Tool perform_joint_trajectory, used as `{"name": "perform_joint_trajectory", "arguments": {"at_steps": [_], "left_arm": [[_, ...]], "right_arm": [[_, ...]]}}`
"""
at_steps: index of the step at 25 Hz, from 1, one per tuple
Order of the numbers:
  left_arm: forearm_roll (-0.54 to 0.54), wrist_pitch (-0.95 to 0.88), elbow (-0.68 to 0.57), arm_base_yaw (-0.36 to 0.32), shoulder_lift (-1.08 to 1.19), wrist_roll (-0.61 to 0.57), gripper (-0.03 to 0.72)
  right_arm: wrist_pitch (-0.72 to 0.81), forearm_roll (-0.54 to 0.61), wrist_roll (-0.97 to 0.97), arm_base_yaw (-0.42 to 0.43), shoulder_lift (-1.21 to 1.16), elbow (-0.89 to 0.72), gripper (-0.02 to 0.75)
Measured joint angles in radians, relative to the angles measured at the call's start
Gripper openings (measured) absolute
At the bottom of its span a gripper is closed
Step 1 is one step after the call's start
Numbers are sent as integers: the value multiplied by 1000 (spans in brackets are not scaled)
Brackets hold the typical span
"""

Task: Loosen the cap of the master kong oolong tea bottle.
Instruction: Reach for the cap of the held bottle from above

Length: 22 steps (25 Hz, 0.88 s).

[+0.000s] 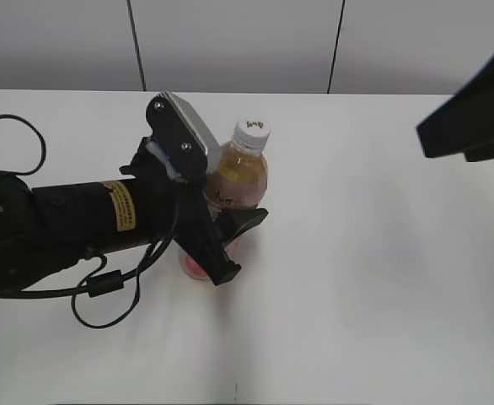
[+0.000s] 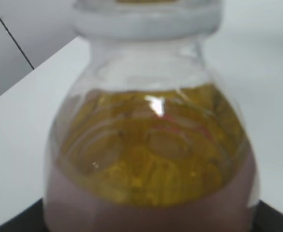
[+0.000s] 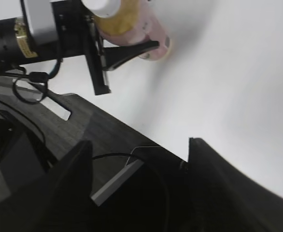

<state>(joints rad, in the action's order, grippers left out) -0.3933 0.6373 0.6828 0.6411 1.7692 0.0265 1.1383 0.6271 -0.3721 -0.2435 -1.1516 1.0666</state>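
left gripper (image 1: 226, 245): clamped around middle of master kong oolong tea bottle (image 1: 237, 181) | bottle: held tilted above white table (image 1: 382, 278), cap (image 1: 252, 132) on | right gripper (image 3: 136, 188): spread wide, nothing held, raised well apart from bottle

The exterior camera looks down at a slant on the white bench (image 1: 382, 278), the bottle (image 1: 238, 177) near centre. The left wrist camera sits right against that bottle (image 2: 151, 159), filling its frame. The right wrist camera looks from farther off; the bottle (image 3: 132, 24) lies at 12 o'clock.
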Motion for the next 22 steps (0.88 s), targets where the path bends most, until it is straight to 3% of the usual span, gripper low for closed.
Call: {"name": "perform_joint_trajectory", "arguments": {"at_steps": [8,14,22], "left_arm": [[-39,-44,0,0,0,-1,412],[-58,-50,0,0,0,-1,412],[-61,-47,0,0,0,-1,412]], "right_arm": [[-1,-132,309,-211,-218,213,447],[-2,-109,552,-230,-331,311,445],[-27,-42,819,-232,-436,326,445]]}}
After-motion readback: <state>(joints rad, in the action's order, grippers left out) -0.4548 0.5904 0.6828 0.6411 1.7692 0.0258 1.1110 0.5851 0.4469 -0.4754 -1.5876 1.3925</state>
